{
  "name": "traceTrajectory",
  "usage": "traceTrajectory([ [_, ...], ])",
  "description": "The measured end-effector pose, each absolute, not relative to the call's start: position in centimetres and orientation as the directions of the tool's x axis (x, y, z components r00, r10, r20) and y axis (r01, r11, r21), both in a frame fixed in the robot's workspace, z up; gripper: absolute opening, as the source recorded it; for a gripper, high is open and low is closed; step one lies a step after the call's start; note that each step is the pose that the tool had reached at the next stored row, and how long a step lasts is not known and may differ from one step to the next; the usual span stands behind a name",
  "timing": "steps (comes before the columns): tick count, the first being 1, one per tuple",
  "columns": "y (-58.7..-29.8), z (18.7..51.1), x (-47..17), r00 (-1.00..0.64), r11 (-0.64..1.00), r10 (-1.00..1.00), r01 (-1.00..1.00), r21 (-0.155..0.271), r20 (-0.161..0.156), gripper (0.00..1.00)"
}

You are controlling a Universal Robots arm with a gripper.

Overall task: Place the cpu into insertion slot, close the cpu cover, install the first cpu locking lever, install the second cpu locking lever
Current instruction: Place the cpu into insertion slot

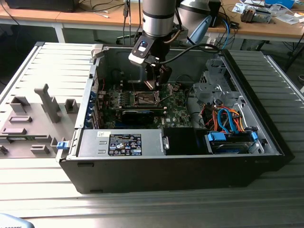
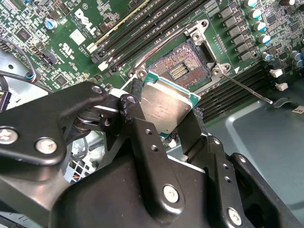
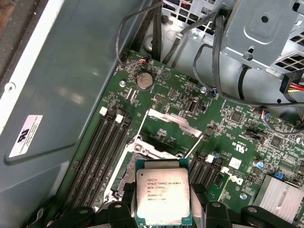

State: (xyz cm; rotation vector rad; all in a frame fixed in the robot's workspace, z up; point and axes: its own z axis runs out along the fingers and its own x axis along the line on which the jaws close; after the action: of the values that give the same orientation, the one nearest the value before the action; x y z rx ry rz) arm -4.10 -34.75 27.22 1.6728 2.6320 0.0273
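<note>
Clamping the squarish cpu point(image 3: 163, 197) by two opposite edges, my gripper point(image 3: 164, 213) holds it metal top up, near the open insertion slot point(image 2: 183, 66); the second wrist view bares its contacts, the exterior view the computer case point(image 1: 142, 175).

Silver-grey square cpu point(image 3: 163, 194) aloft, just over the open, gold-pinned insertion slot point(image 2: 183, 66)

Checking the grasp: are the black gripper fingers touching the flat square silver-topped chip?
Touching. In the second wrist view the gripper clamps the silver-topped cpu by two opposite edges.
</note>
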Motion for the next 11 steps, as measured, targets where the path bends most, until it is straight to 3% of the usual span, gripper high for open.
traceTrajectory([
  [11, -34.75, 27.18, -4.10, -0.417, 0.417, 0.909, 0.909, 0.027, -0.010, 0.55],
])
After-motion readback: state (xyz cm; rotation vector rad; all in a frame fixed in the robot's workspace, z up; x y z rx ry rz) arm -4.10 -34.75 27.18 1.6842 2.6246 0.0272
